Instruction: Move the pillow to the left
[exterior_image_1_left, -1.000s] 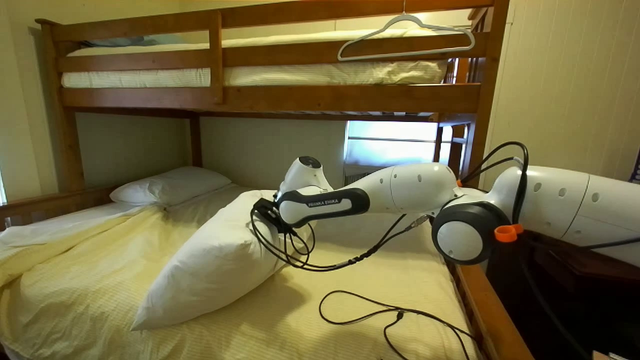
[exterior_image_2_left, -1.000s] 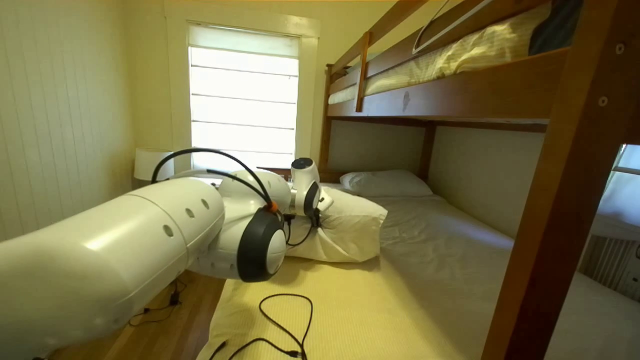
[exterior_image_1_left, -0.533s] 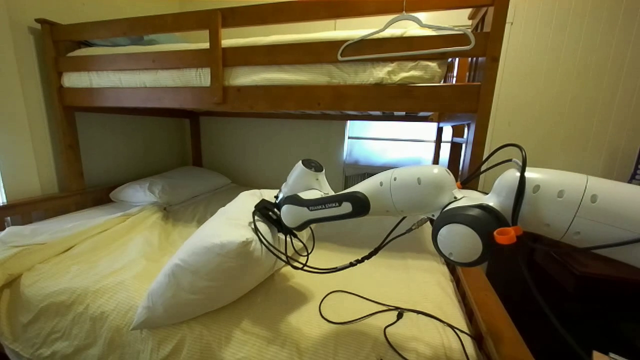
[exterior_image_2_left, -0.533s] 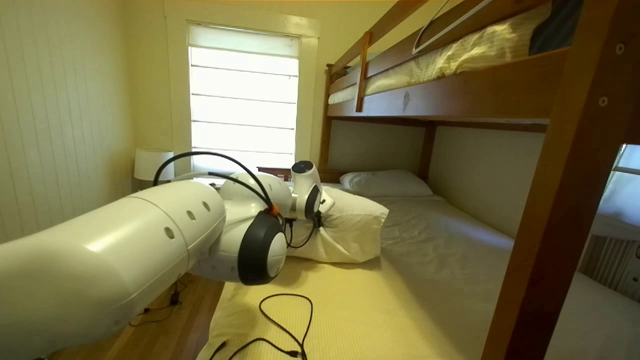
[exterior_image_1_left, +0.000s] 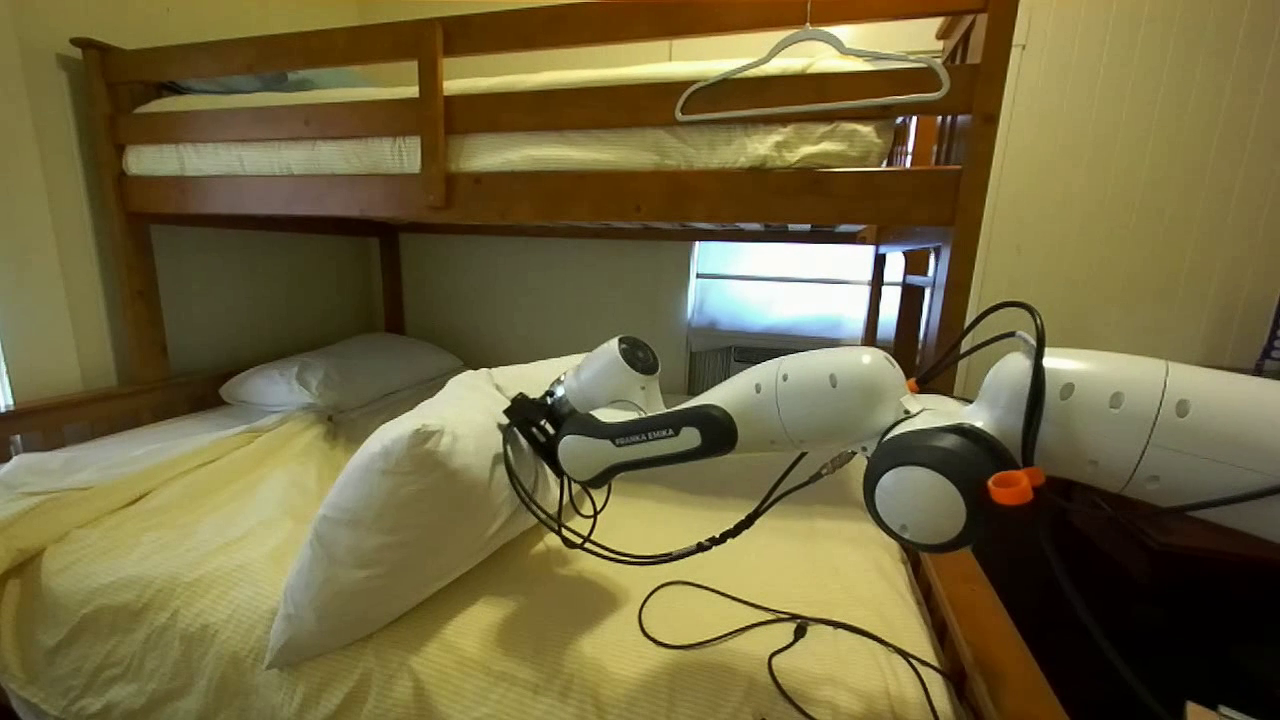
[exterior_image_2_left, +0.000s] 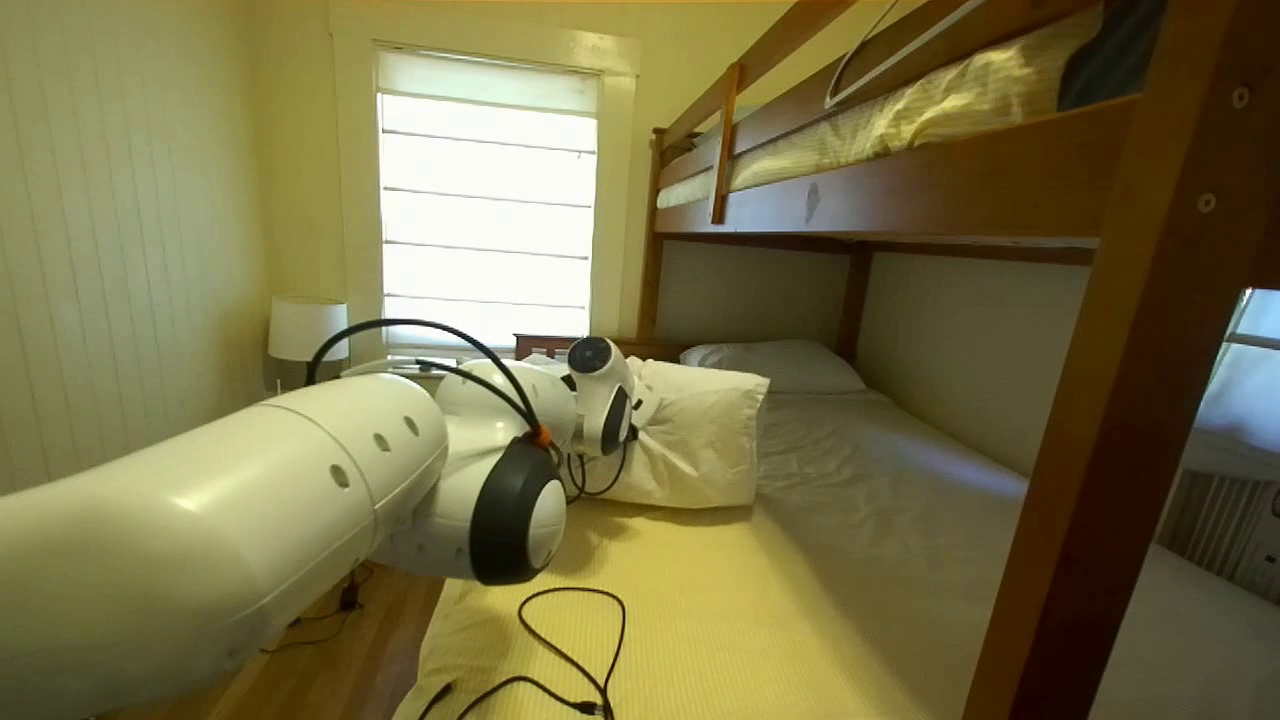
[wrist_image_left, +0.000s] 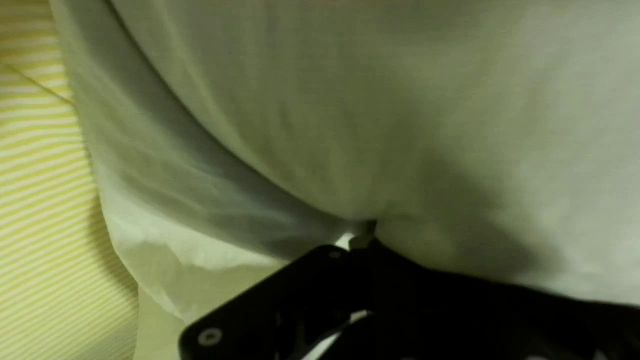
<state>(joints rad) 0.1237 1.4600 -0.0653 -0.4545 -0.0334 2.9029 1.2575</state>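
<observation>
Pale walls (exterior_image_1_left: 1150, 200) stand around a wooden bunk bed (exterior_image_1_left: 650, 197), whose lower level, spread with yellow-striped bedding (exterior_image_1_left: 170, 560), is the worktop (exterior_image_1_left: 840, 560). Far back on it lies the small pillow (exterior_image_1_left: 350, 372), white and rather flat. Nearer the camera than the small pillow, and to its right in an exterior view, is the large pillow (exterior_image_1_left: 400, 520), plump, white and softly wrinkled. It sits at a slant, one corner low on the bedding; whether its underside is clear at the other end, I cannot tell. In the wrist view the tool (wrist_image_left: 364, 241) is clamped on a fold of the large pillow's case, its black fingers (wrist_image_left: 305, 285) together at the tips, with creases running out from the pinch. In an exterior view the white arm (exterior_image_1_left: 830, 400) extends from well to the right of the small pillow. A loose dark cable (exterior_image_1_left: 799, 631) lies looped on the bedding, nearer the camera than the small pillow in both exterior views. A pale hanger (exterior_image_1_left: 815, 107) hangs above and to the right of the small pillow in an exterior view; a white lampshade (exterior_image_2_left: 308, 328) stands well to the small pillow's left in an exterior view.
</observation>
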